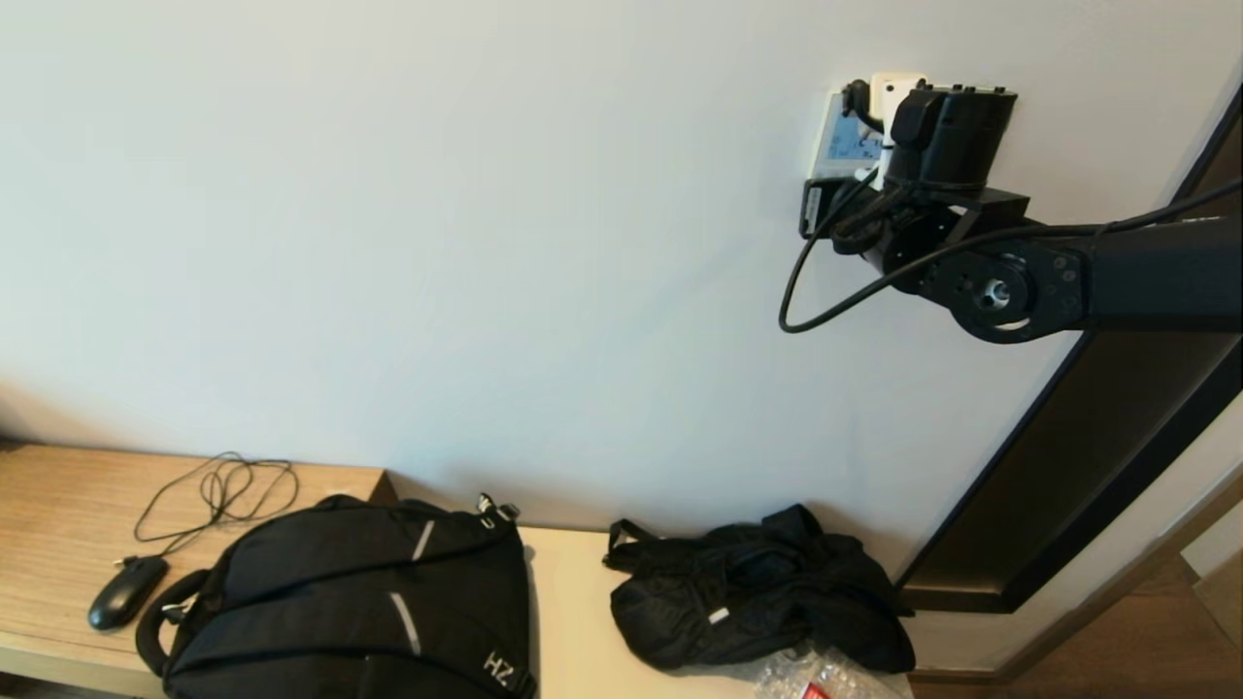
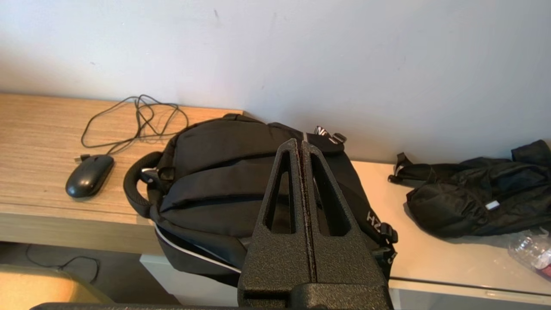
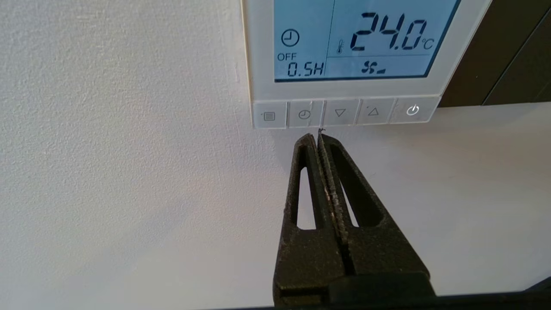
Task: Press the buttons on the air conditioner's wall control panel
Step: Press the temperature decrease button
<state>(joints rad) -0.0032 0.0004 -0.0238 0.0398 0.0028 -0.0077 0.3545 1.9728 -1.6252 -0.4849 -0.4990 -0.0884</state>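
The white wall control panel (image 3: 258, 64) has a lit pale blue screen (image 3: 357, 38) that reads 24.0 °C and OFF 0.5H. A row of five buttons (image 3: 340, 113) runs along its lower edge. My right gripper (image 3: 318, 137) is shut and empty. Its tips sit just below the row, under the gap between the clock button (image 3: 304, 114) and the down-arrow button. In the head view my right wrist (image 1: 947, 126) covers most of the panel (image 1: 837, 131). My left gripper (image 2: 300, 144) is shut and empty, hanging over a black backpack.
A black backpack (image 1: 359, 602), a wired black mouse (image 1: 126, 590) and a crumpled black bag (image 1: 757, 592) lie on the low shelf (image 1: 58, 505). A dark door frame (image 1: 1068, 466) stands right of the panel. Bare white wall is just under the panel.
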